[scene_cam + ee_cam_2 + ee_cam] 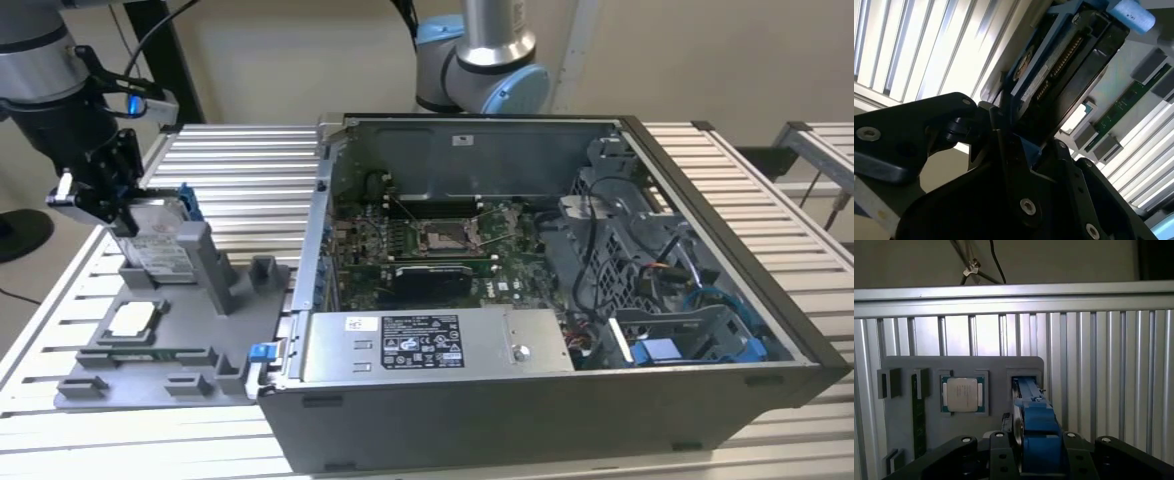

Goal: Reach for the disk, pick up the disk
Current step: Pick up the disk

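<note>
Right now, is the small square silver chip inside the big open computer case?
No, the small square silver chip rests on the flat grey plastic tray, outside the open grey computer case.

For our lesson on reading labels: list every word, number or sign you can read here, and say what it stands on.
No text here is readable.
Black-and-white label on the grey box: print too small to read.
White label on the disk: blurred.
White sticker on the case wall: too small to read.
Chip: no legible marking.

Beige wall (267, 60); slatted alu table (240, 160)
</note>
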`<act>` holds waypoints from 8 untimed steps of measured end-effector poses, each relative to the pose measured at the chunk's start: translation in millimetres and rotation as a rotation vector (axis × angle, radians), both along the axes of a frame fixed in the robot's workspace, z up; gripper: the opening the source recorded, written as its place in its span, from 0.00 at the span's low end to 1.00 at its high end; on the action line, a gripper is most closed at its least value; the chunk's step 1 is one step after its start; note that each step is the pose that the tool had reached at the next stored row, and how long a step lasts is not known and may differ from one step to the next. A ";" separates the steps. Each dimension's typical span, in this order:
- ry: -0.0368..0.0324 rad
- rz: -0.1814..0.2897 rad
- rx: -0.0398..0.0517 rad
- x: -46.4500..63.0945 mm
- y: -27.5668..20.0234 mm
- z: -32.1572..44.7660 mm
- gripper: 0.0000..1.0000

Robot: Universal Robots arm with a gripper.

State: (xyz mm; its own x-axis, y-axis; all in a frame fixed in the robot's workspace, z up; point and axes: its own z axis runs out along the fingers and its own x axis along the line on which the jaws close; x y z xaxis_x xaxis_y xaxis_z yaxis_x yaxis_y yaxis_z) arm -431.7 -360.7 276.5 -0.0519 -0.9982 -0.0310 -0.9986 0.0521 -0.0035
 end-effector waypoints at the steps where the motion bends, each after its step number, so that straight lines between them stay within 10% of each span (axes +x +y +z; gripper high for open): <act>1: 0.0000 0.000 0.0000 0.0 0.0 0.0 0.00; 8: -0.0005 0.000 0.0002 0.0 0.0 0.8 0.00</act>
State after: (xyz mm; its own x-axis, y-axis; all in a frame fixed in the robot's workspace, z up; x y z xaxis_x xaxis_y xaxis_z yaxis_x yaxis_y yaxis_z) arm -431.7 -360.6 277.2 -0.0519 -0.9982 -0.0312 -0.9986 0.0521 -0.0040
